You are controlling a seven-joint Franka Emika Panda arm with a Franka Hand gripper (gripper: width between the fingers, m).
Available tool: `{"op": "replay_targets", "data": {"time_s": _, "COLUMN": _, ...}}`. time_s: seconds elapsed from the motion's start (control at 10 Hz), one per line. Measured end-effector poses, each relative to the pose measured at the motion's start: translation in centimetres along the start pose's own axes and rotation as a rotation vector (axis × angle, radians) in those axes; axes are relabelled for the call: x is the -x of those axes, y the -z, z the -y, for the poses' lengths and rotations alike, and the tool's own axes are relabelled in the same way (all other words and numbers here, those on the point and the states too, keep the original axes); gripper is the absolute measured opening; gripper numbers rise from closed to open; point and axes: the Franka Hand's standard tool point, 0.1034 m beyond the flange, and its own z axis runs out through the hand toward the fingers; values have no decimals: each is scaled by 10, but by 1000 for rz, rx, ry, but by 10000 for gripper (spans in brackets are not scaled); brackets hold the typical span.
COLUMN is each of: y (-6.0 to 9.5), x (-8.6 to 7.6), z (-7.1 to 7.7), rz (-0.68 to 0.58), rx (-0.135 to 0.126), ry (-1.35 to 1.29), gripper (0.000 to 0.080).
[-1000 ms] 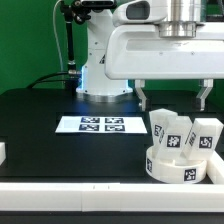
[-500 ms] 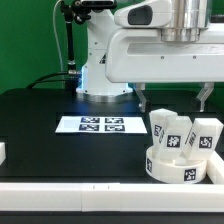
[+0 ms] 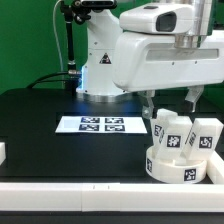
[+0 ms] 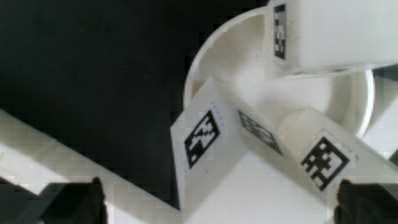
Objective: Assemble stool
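Currently we see the jaws apart, empty, above the white plastic ring-shaped seat (image 3: 178,165) at the bench's (image 3: 60,150) near right; its block legs (image 3: 172,133) look rigid, light, slick: grip flat sides.

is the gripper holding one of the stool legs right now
No, the gripper hangs open above the legs, with its fingers clear of them and nothing between them in the exterior view.
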Motion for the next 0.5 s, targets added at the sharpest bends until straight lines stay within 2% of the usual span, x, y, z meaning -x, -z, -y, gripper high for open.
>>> {"op": "replay_targets", "data": {"time_s": 0.5, "y": 3, "x": 4, "z": -12, "rz": 18, "rx": 31, "ry": 299, "gripper": 649}}
